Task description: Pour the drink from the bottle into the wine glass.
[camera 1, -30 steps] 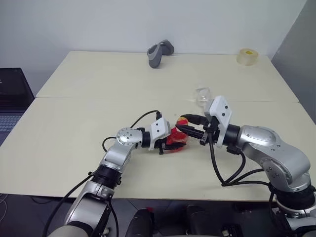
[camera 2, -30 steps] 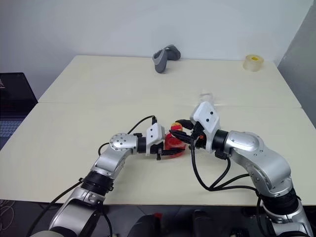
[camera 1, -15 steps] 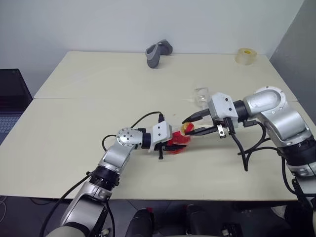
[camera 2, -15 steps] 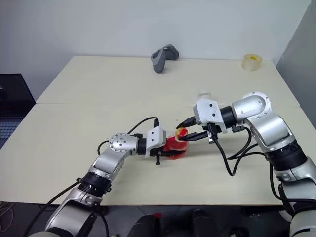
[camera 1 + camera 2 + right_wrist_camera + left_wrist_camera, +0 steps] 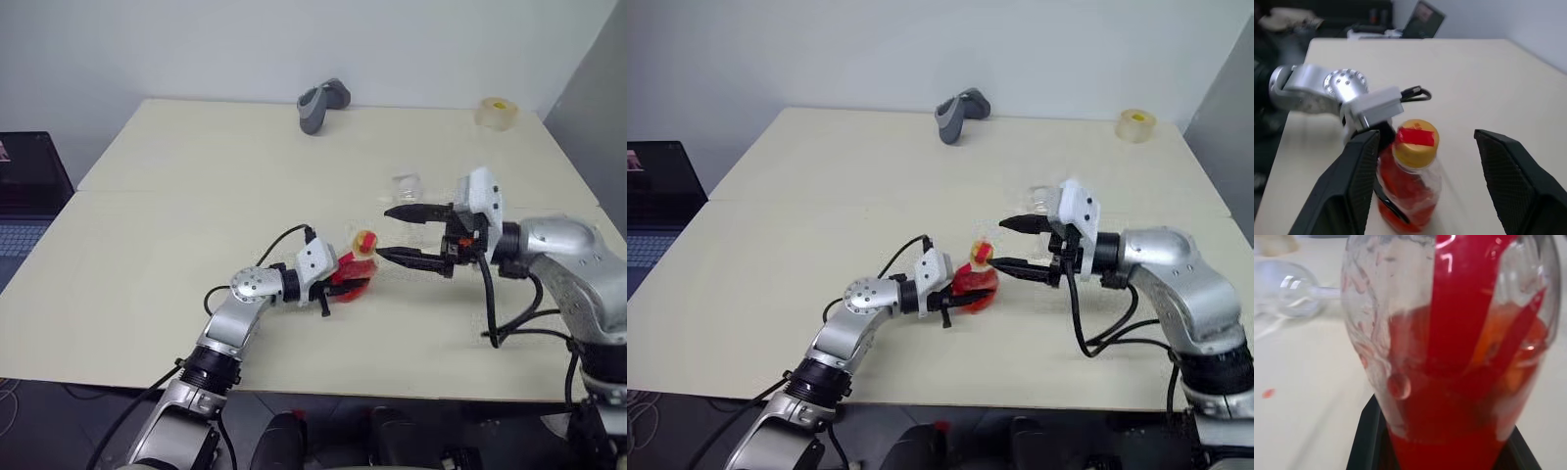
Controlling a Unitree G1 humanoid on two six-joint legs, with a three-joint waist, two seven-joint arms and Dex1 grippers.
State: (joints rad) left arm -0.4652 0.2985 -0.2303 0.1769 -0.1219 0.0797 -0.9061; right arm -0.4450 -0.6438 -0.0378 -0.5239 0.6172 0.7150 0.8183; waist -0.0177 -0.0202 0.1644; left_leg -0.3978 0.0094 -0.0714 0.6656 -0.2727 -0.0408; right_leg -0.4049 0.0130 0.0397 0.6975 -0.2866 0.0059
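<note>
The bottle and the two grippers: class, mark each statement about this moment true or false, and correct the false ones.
1. The left gripper is shut on the bottle. True.
2. The bottle's cap is off. False: the yellow cap is still on.
3. The right gripper is open. True.
4. The wine glass is held by the right gripper. False: it rests on the table, beyond that gripper.
5. The bottle is empty. False: it holds red drink.
</note>
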